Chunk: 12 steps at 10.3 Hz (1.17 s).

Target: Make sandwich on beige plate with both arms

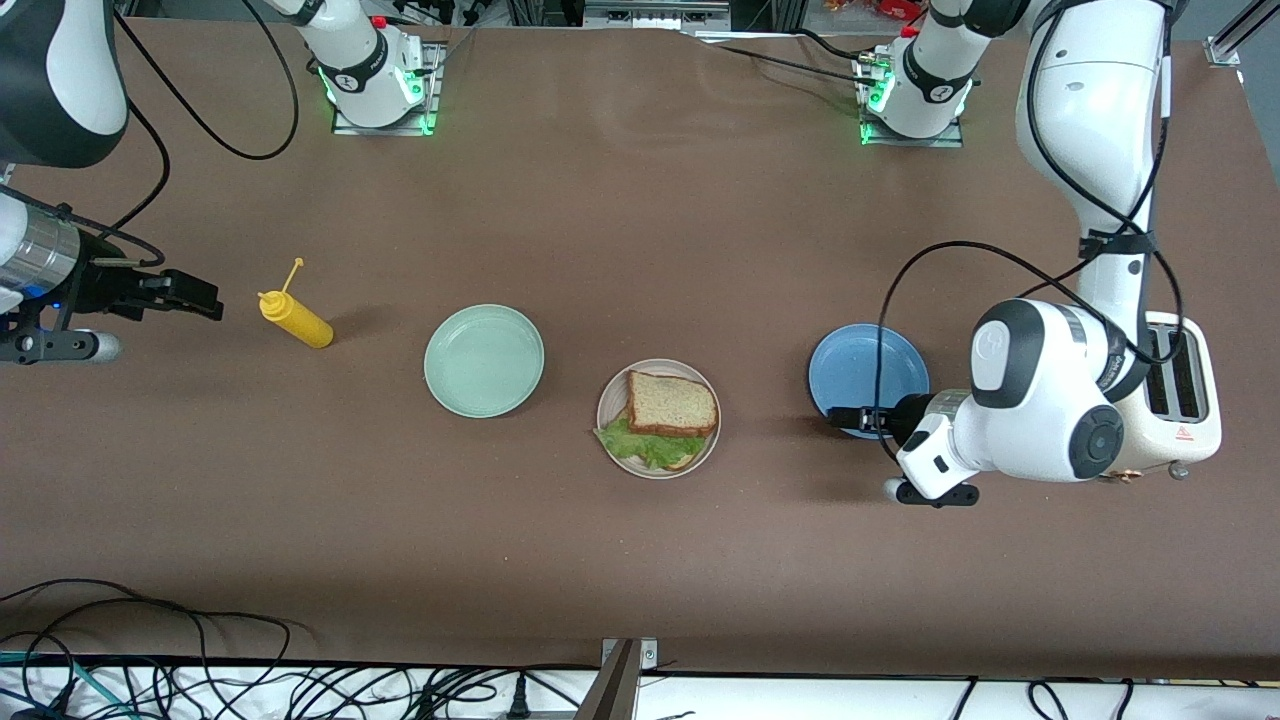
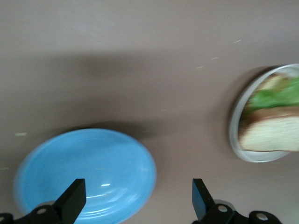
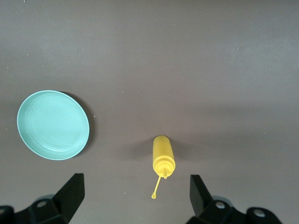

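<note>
Left gripper (image 1: pixel 835 417): black two-finger type, jaws spread wide, nothing between them. It hangs over the edge of the round blue plate (image 1: pixel 860 362), on the side of that plate toward the sandwich. In the left wrist view only the left finger overlaps the blue plate (image 2: pixel 86 170), which is bare.

The round cream-beige plate with raised rim (image 1: pixel 610 400) lies on the brown table (image 1: pixel 640 220) near the left gripper, toward the right arm's end from it, apart from the blue plate. On it sits the sandwich (image 1: pixel 668 412): a brown wholemeal slice with darker crust on top, a ruffled green lettuce leaf (image 1: pixel 640 444) sticking out at the edge nearer the front camera, and a sliver of a lower slice showing under the leaf. The left wrist view shows the same plate (image 2: pixel 236 140) with bread and lettuce stacked.

Right gripper (image 1: pixel 195 296): black, jaws also wide, holding nothing, in the air at the right arm's end of the table. Just beside it lies a yellow plastic squeeze bottle (image 1: pixel 295 320) on its side, thin nozzle pointing at the gripper; the right wrist view has the bottle (image 3: pixel 163 157) between the fingers' (image 3: pixel 70 196) lines of sight. The round mint-green plate (image 1: pixel 484 360) is bare, between bottle and beige plate.

A white two-slot toaster (image 1: pixel 1185 395) stands partly hidden under the left arm's wrist.
</note>
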Each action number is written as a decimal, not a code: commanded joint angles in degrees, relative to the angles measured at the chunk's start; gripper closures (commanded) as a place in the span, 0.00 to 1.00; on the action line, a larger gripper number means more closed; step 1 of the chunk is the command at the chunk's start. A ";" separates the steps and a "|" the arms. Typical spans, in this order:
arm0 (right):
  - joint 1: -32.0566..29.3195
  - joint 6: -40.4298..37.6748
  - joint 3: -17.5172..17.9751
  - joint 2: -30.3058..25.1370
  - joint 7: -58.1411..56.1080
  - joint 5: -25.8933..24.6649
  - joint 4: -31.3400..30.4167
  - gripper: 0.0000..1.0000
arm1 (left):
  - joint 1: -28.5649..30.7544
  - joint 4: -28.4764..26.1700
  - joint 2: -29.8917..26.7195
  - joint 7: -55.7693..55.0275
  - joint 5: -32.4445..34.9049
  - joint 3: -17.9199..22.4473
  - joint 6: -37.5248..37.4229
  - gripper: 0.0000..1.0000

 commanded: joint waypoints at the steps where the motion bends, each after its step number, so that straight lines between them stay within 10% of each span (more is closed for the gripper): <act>1: 0.41 -0.13 0.19 -0.70 0.96 -1.16 -0.02 0.00 | -2.55 -0.67 -5.23 -0.69 11.25 0.52 -0.70 0.00; 12: 1.37 -1.63 0.28 -0.18 5.62 -4.49 1.47 0.00 | 4.13 -1.46 -25.89 8.55 15.23 -0.09 -21.85 0.00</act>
